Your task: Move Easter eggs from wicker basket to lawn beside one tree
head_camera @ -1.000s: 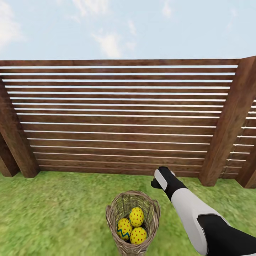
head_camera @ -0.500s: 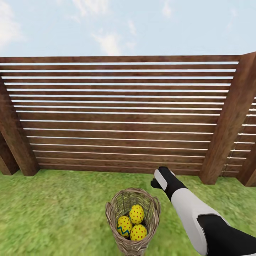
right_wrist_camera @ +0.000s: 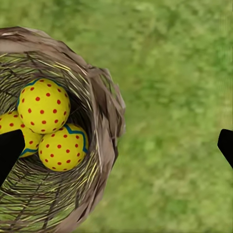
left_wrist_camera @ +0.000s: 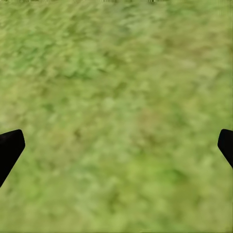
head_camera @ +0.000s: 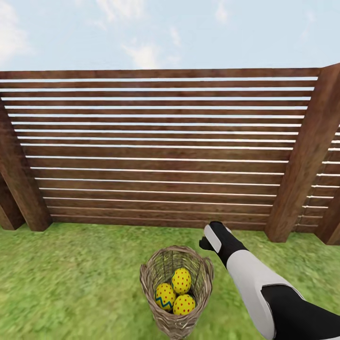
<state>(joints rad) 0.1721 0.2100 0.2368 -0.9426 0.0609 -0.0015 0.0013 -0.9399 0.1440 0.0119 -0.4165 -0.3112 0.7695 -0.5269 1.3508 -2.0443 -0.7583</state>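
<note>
Hovering above and beside the wicker basket (head_camera: pixel 177 288), right tool (right_wrist_camera: pixel 116 145) spread.

Three Easter eggs (head_camera: pixel 177 293), one wicker basket (head_camera: pixel 156 276), one fence (head_camera: pixel 156 151).

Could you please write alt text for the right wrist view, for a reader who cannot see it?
A brown wicker basket sits on the lawn and holds three yellow Easter eggs with red dots, clustered together inside. The right gripper is open above them, its dark jaws at opposite edges of the picture, one over the basket and the other over grass.
</note>
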